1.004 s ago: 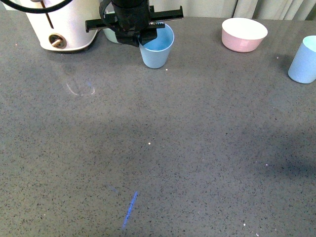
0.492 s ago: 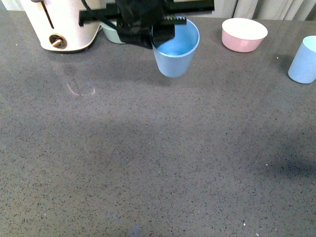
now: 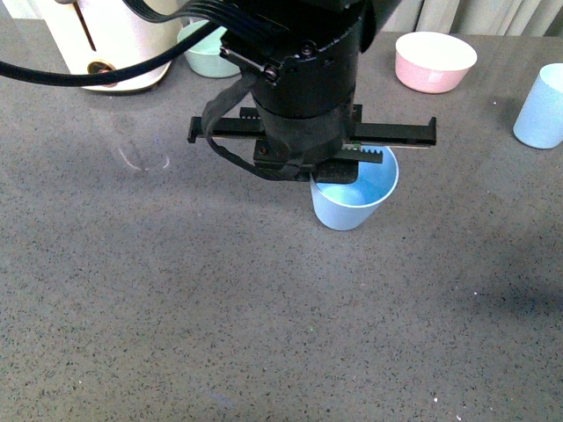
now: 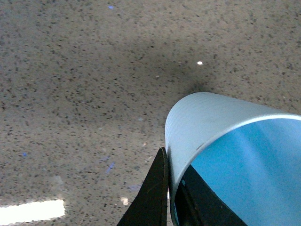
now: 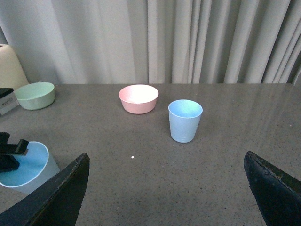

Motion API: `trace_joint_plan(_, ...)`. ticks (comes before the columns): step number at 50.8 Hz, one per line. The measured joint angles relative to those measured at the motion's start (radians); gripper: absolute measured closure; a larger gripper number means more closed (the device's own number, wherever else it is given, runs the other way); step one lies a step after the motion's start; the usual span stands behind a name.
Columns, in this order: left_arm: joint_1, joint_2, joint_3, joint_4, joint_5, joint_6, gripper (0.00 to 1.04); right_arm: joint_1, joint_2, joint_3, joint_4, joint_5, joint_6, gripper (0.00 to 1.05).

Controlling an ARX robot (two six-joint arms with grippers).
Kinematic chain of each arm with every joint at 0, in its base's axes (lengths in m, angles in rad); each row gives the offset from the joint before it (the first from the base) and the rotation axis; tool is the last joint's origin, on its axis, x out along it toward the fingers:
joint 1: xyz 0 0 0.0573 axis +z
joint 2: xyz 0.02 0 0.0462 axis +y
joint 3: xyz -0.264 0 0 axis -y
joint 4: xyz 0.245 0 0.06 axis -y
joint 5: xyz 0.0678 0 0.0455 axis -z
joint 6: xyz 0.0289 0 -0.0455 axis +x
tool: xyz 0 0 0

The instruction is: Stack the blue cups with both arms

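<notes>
**Two cups, two bowls and one appliance on a grey speckled tabletop (image 3: 132,308).** The left gripper (image 3: 332,176) is clamped on the rim of the held light blue tapered plastic cup (image 3: 356,200), with one finger (image 4: 153,197) outside the wall and the other inside. This cup is tilted over the table's middle. The standing light blue tapered plastic cup (image 3: 538,107) rests upright at the far right, well apart from the first. The right gripper (image 5: 164,197) is spread wide and holds nothing. The single pink bowl (image 3: 435,61) sits further back, between the two cups. The single mint-green bowl (image 3: 202,57) sits just beside the one cream-white appliance (image 3: 106,44).
</notes>
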Motion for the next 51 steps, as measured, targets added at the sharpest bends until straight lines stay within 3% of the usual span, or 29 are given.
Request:
trace_joint_plan(19,-0.003,0.016,0.000,0.002,0.003,-0.027,1.03,0.000,0.000,0.000,0.000,0.000,0.000,0.09)
trace_joint_plan(38,-0.003,0.037,0.001,0.010,0.004,-0.030,0.58,0.000,0.000,0.000,0.000,0.000,0.000,0.09)
trace_joint_plan(51,-0.005,0.026,0.004,0.011,0.002,-0.032,0.14,0.000,0.000,0.000,0.000,0.000,0.000,0.09)
